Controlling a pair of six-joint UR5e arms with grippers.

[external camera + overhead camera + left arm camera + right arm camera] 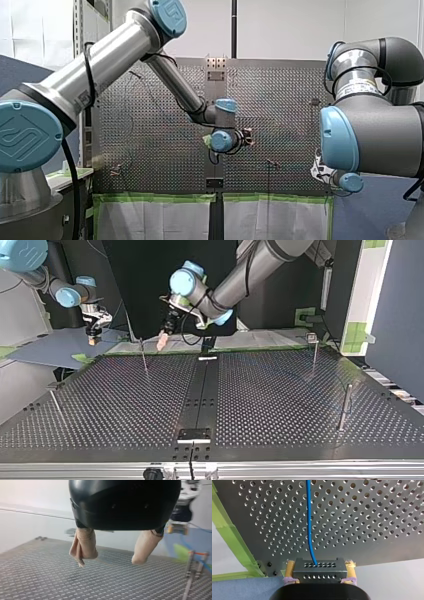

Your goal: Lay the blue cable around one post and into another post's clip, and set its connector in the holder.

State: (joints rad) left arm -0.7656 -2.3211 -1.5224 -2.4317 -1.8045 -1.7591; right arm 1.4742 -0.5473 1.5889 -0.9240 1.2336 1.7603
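In the right wrist view my right gripper is shut on a black connector, its yellow pads against the block's sides. The blue cable leaves the connector and runs ahead over the perforated table. The top view puts this gripper beyond the table's far left corner. My left gripper hangs open above the plate with nothing between its beige fingers. It hovers near a thin post by the far edge.
More posts stand at the top view's far right, near right and near left. Small metal plates sit on the centre strip at the far edge and the near edge. Green tape lines the table edge.
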